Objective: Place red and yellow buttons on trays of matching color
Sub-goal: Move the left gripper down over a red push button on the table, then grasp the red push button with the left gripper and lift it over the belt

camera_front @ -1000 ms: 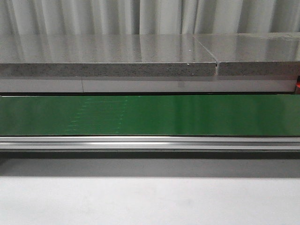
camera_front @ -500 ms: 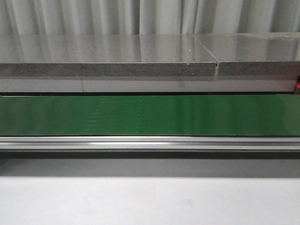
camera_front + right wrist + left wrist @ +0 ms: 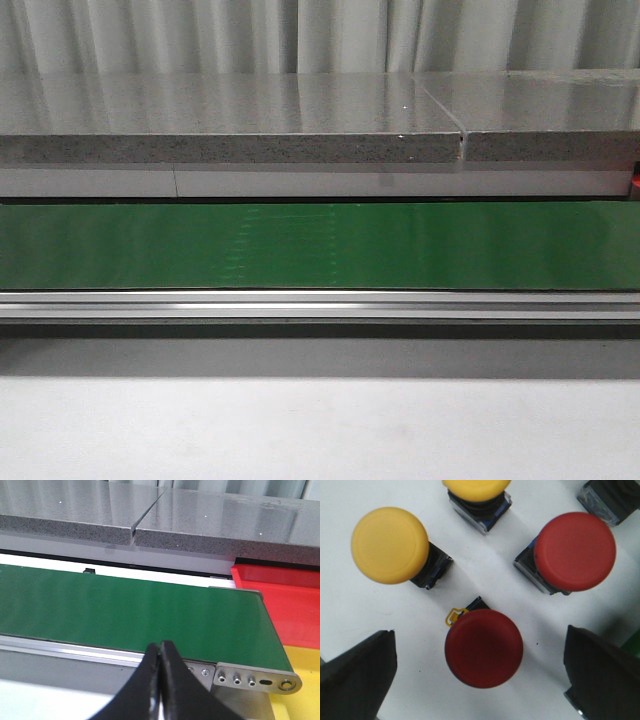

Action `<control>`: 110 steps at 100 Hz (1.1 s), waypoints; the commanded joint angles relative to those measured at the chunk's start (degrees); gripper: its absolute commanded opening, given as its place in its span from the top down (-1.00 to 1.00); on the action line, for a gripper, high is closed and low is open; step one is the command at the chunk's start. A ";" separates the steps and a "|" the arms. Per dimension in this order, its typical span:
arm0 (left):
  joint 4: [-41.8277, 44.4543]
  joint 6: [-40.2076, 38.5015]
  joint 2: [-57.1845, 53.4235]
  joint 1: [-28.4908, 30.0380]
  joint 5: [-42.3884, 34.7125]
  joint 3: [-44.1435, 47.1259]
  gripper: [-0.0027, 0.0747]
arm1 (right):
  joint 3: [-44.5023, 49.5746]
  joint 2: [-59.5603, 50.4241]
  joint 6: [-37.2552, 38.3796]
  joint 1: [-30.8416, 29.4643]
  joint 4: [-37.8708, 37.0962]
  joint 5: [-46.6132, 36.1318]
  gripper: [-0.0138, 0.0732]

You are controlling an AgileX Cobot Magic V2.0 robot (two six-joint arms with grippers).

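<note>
In the left wrist view my left gripper [image 3: 481, 677] is open, its two dark fingers [image 3: 357, 677] wide apart on either side of a dark red button [image 3: 484, 648] standing on a white surface. Beyond it stand a second red button [image 3: 575, 551], a yellow button [image 3: 390, 545] and part of another yellow button [image 3: 476, 487]. In the right wrist view my right gripper [image 3: 160, 652] is shut with nothing in it, held in front of the green belt [image 3: 125, 612]. A red tray [image 3: 285, 605] and a yellow tray [image 3: 302, 705] lie past the belt's end.
The front view shows only the green conveyor belt [image 3: 320, 245] with its aluminium rail [image 3: 320, 303], a grey stone shelf [image 3: 230, 120] behind it and the white table [image 3: 320, 430] in front. A black switch body [image 3: 607, 497] sits at the edge of the left wrist view.
A faint patterned patch on the green belt has drifted to the right. Nothing else differs in the front view.
</note>
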 commanded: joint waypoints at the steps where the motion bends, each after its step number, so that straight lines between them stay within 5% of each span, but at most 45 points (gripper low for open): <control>1: 0.63 -0.32 -1.49 0.08 -1.88 -1.57 -0.81 | -0.57 -0.85 -0.09 0.06 -0.56 -4.64 0.84; 92: 0.64 -0.32 -1.46 0.08 0.29 -1.57 -0.80 | -0.57 -0.85 -0.09 0.06 -0.56 -4.64 0.84; 110: 0.74 -0.32 -1.46 0.08 1.26 -1.57 -0.49 | -0.57 -0.85 -0.09 0.06 -0.56 -4.64 0.84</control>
